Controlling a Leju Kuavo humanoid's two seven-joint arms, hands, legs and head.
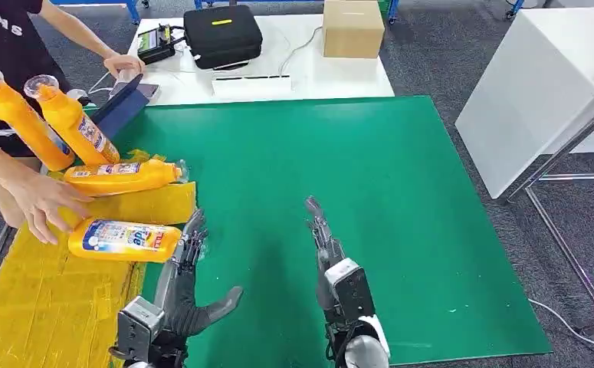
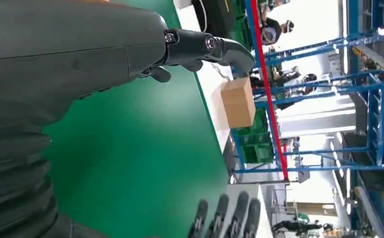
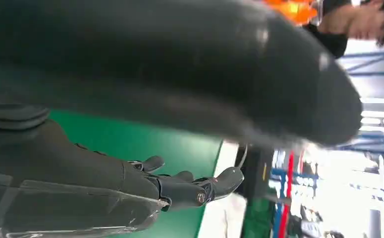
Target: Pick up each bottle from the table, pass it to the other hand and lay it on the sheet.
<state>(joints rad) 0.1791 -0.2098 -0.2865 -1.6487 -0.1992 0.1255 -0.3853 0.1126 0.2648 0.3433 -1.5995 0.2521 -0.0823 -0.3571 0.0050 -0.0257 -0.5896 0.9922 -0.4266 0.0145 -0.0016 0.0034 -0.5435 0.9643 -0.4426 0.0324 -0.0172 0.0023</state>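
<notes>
**Both hands bare, two bottles down on the sheet**

Left hand (image 1: 190, 295) low at about 7 o'clock over the green mat (image 1: 370, 199), fingers spread and reaching forward, thumb splayed toward 3 o'clock, nothing in it. Right hand (image 1: 328, 257) at about 6 o'clock, held edge-on, fingers straight and close together, pointing to 12 o'clock, likewise holding nothing.

Fingertips of the left hand just short of the nearer lying bottle (image 1: 125, 239), touching it or a hair apart; cannot tell which. That bottle flat on the yellow sheet (image 1: 41, 307), cap toward 3 o'clock, at roughly 11 o'clock from the left hand. Farther out, a second lying bottle (image 1: 121, 176) on the sheet's far edge, cap also toward 3 o'clock. A person's hand (image 1: 41, 203) resting between the two, at 9 o'clock.

Beyond, at 10 o'clock, two bottles (image 1: 48, 123) standing upright on the table's far-left corner. White table (image 1: 278, 77) at 12 o'clock with a black case (image 1: 222, 34) and a cardboard box (image 1: 352, 28).

Judged: placing done, next pickup pending. To do it well: wait for a bottle set down on the mat, take it round the body rather than the neck, keep it level for the pass, and stay out of the person's reach.
</notes>
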